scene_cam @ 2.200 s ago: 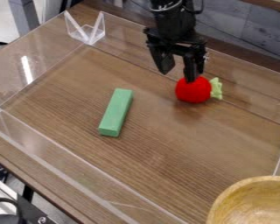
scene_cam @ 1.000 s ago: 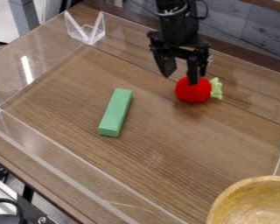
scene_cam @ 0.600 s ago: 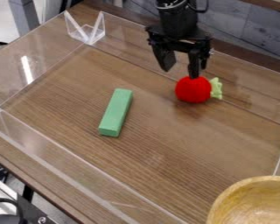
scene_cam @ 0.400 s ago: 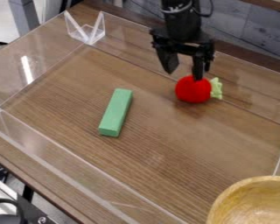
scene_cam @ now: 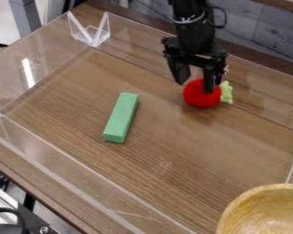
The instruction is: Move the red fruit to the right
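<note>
The black tool (scene_cam: 196, 77) points down with its jaws spread wide, its fingertips straddling the top of the red fruit (scene_cam: 201, 94) without gripping it. The fruit rests on the wooden desk (scene_cam: 174, 155), right of centre, inside clear walls. A green block (scene_cam: 121, 117) lies well apart to its left.

Your gripper (scene_cam: 196, 81) covers the fruit's (scene_cam: 203, 94) top, contact unclear. The bowl (scene_cam: 264, 212) is cut off at the bottom-right corner; arm cropped at top.
</note>
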Controlling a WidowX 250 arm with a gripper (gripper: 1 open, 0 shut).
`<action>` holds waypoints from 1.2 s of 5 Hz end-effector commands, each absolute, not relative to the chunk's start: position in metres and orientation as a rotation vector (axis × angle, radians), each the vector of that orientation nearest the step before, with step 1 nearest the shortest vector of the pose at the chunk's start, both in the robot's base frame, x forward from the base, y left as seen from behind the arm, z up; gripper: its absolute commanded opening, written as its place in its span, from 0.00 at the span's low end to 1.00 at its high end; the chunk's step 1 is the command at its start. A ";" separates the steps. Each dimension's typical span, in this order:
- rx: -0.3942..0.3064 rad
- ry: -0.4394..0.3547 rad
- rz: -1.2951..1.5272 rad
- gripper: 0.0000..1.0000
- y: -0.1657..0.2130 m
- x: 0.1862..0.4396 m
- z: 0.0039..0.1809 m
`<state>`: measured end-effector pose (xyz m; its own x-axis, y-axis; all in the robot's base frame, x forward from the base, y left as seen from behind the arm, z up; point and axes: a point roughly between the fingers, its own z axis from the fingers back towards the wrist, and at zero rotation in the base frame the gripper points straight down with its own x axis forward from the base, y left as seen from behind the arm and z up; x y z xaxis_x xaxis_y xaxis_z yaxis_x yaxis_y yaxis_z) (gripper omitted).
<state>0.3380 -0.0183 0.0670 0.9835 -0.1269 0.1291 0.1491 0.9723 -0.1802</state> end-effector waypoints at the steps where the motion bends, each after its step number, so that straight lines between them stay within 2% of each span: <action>1: -0.200 -0.157 -0.236 1.00 -0.020 0.336 0.091; 3: -0.223 -0.170 -0.356 1.00 -0.016 0.324 0.116; 5: -0.233 -0.129 -0.515 1.00 -0.027 0.329 0.098; 6: -0.227 -0.132 -0.469 1.00 -0.021 0.336 0.088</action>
